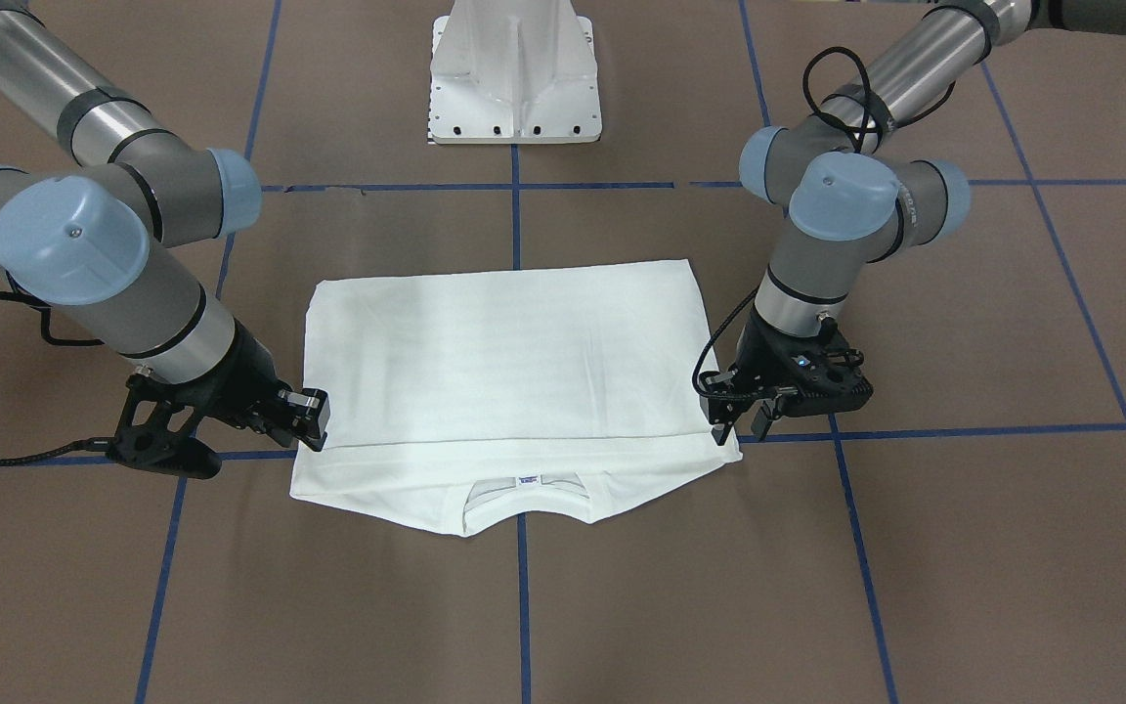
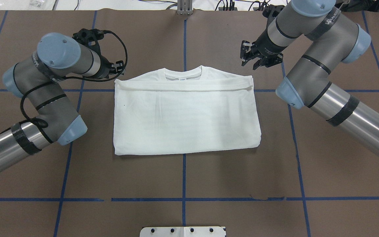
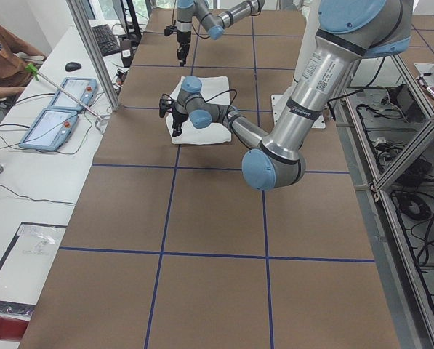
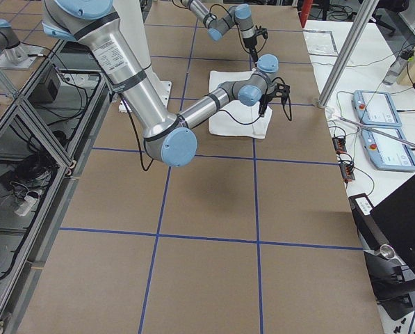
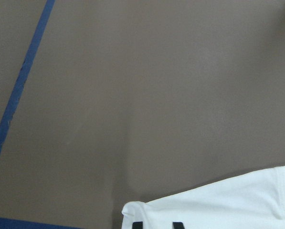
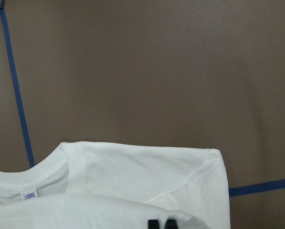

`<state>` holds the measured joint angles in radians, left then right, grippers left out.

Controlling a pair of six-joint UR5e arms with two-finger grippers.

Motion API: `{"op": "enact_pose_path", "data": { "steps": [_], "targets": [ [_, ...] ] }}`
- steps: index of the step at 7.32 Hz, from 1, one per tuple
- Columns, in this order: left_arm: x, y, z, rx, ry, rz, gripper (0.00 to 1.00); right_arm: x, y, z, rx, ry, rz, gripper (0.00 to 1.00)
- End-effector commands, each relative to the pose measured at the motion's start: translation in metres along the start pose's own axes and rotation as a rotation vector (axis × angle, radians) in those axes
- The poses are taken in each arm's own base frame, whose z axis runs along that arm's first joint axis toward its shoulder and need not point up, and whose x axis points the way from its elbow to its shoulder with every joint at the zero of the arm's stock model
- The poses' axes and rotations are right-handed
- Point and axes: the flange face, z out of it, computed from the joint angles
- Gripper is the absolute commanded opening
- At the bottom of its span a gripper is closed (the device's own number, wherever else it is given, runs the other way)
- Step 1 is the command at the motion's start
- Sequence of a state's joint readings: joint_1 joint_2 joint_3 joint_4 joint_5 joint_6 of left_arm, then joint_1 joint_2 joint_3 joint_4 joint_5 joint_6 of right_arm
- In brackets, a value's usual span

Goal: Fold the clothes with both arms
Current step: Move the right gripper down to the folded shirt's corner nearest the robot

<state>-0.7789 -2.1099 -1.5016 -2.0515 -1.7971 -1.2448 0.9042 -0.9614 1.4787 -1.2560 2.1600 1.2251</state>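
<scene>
Overhead exterior: one white shirt [image 2: 186, 121], folded flat into a wide block, in the middle of the brown table [image 2: 183, 184], collar [image 2: 183, 74] on the far side. Soft, light and floppy, so best pinched at the two end corners, all layers at once. Two arms: left arm [image 2: 51, 89] at one end, right arm [image 2: 317, 75] at the other. Left claw [image 1: 741, 425]: tips apart, just over a corner, holding nothing. Right claw [image 6: 161, 223]: tips close together; cannot tell if fully closed. One white base [image 1: 516, 88].

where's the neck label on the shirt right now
In the front-facing view the neck label sits inside the collar at the shirt's edge farthest from the white base, in line with the blue centre tape line.
</scene>
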Motion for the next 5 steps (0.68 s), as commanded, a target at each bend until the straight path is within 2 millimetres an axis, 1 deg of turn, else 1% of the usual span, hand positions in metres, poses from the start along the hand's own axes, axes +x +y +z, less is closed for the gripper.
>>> {"op": "enact_pose_path", "data": {
  "steps": [1, 2, 3, 4, 5],
  "targets": [
    [-0.017, -0.04, -0.036, 0.015, 0.03, 0.052, 1.0, 0.017, 0.017, -0.017, 0.018, -0.017, -0.017, 1.0],
    [-0.035, -0.051, -0.051, -0.025, 0.059, 0.066, 1.0, 0.037, 0.053, -0.021, 0.001, -0.022, -0.021, 1.0],
    [-0.037, -0.045, -0.067, -0.018, 0.081, 0.076, 1.0, 0.065, 0.097, -0.012, 0.001, 0.006, 0.006, 1.0],
    [-0.032, -0.043, -0.081, -0.008, 0.1, 0.081, 1.0, 0.08, 0.135, 0.005, 0.002, 0.043, 0.008, 1.0],
    [-0.028, -0.042, -0.084, -0.005, 0.108, 0.079, 1.0, 0.078, 0.16, 0.023, 0.0, 0.064, 0.01, 1.0]
  ]
}}
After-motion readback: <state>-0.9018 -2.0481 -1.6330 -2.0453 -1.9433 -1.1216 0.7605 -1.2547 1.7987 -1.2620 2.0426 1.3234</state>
